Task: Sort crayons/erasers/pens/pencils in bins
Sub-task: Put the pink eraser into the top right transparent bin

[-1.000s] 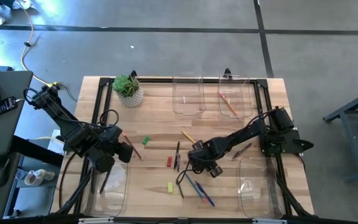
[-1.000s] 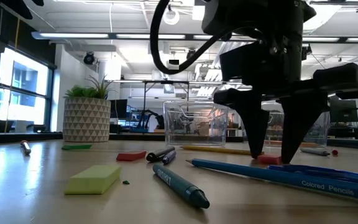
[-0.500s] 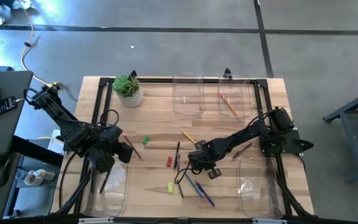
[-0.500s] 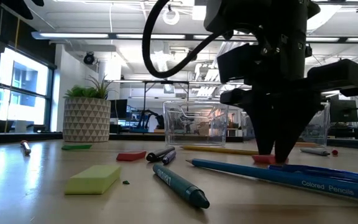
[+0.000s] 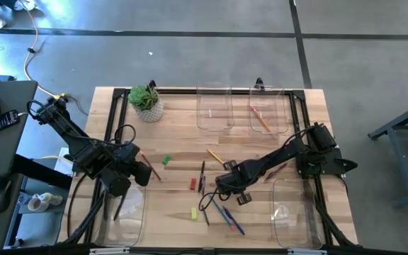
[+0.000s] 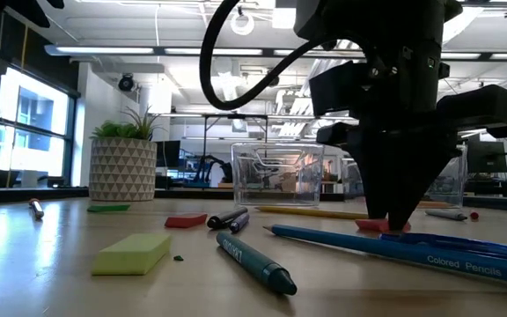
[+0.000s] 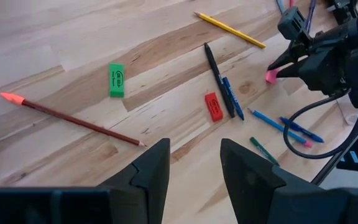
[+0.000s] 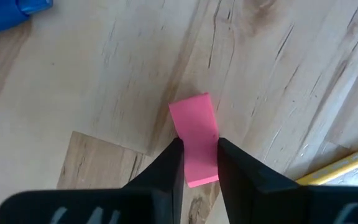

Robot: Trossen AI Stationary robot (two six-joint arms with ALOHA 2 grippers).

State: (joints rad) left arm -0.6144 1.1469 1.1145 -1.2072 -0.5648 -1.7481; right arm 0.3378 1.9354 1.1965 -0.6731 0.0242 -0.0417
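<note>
A pink eraser (image 8: 192, 121) lies flat on the wooden table near its middle, and my right gripper (image 8: 199, 149) stands over it, shut on it; the low view shows the same gripper (image 6: 393, 220) and eraser (image 6: 377, 225). My left gripper (image 7: 194, 155) hangs open above the table's left part, holding nothing. Loose on the wood lie a green eraser (image 5: 166, 161), a red eraser (image 5: 193, 183), a yellow-green eraser (image 5: 194, 212), a red-tipped pencil (image 7: 73, 118) and a yellow pencil (image 5: 214, 155). Clear bins (image 5: 214, 108) stand at the far side and near corners. My right gripper pinches the pink eraser's two long sides (image 8: 194, 137) between its two fingers, about halfway along. The fingers come from above, pointing down, and lie across the eraser. The eraser rests flat on the table.
Blue colored pencils (image 6: 429, 251) and dark pens (image 5: 202, 177) lie close around my right gripper. One far bin (image 5: 269, 112) holds an orange pencil (image 5: 261, 118). A potted plant (image 5: 146, 103) stands at the far left. Two more bins (image 5: 292, 212) sit at the near corners.
My right gripper has shut: its wide-spread fingers have come together on the pink eraser, and the wrist has rolled a little. The eraser has stayed on the table.
</note>
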